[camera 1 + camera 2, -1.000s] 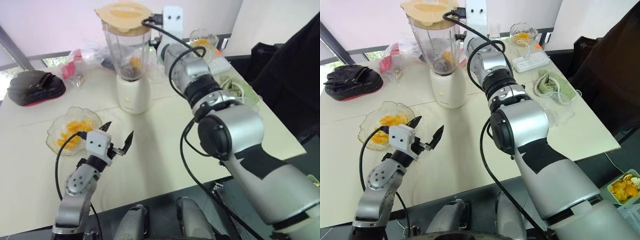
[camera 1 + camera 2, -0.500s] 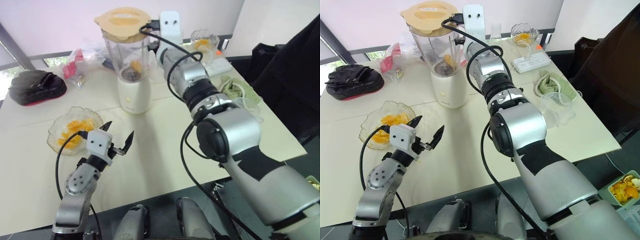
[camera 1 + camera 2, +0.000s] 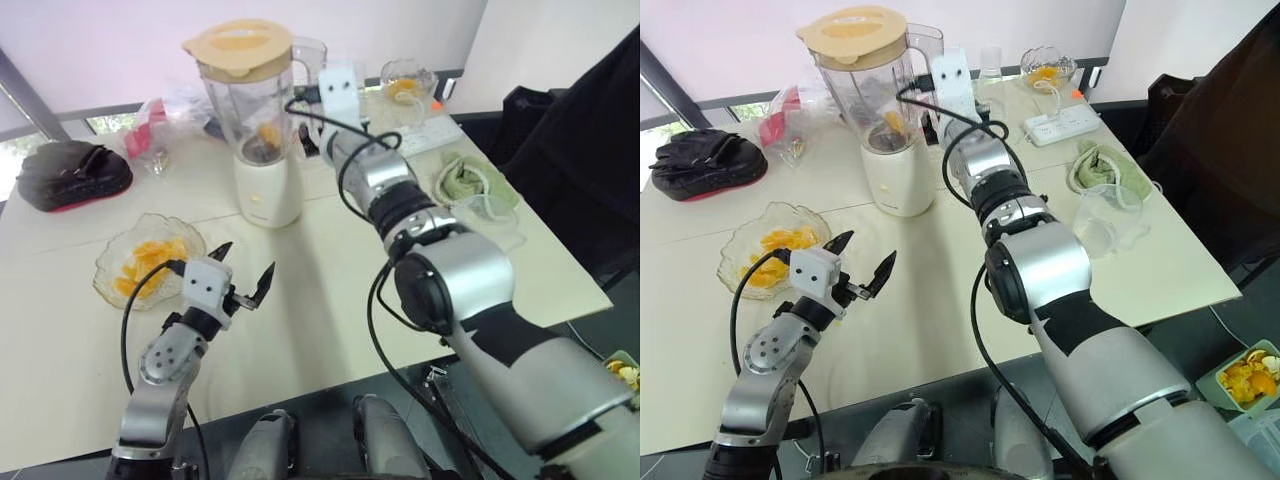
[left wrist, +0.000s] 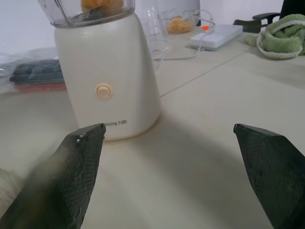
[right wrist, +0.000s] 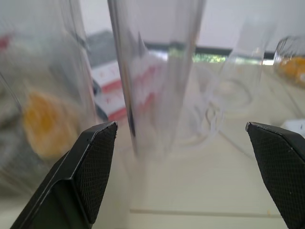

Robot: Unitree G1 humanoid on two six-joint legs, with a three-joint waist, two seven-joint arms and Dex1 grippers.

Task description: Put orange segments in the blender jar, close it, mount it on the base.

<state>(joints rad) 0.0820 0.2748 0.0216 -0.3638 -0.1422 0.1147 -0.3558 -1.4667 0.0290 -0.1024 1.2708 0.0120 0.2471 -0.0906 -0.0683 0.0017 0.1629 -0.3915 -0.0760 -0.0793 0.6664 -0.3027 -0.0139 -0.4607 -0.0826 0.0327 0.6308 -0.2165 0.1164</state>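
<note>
Right pincer (image 5: 181,125), head view: the wrist now sits lower and a little back from the jar (image 3: 250,95), beside its handle (image 3: 312,60). A second ago it stood high, close behind the lid (image 3: 237,45). This is judged a letting-go. The jar is lidded and seated on the base (image 3: 266,190), so the task looks all but done.

Left pincer (image 3: 248,258), head view: spread and empty, hanging over the desk (image 3: 330,270) just beside the dish (image 3: 100,270) of leftover orange. It has moved only slightly.

Jar, head view: clear and upright, with the tan lid flush on top and a few segments (image 3: 268,130) at the bottom. It stands at the far middle of the desk.

Left wrist view: both fingers are wide apart with nothing between them. The white base lies ahead, showing one round knob (image 4: 103,90); the foot of the jar, with orange in it, sits on top.

Right wrist view: the fingers are spread wide and pinch nothing. The clear handle stands upright ahead, between them; whether it is touched cannot be told. The jar wall, with an orange blur behind it, lies to one side.
</note>
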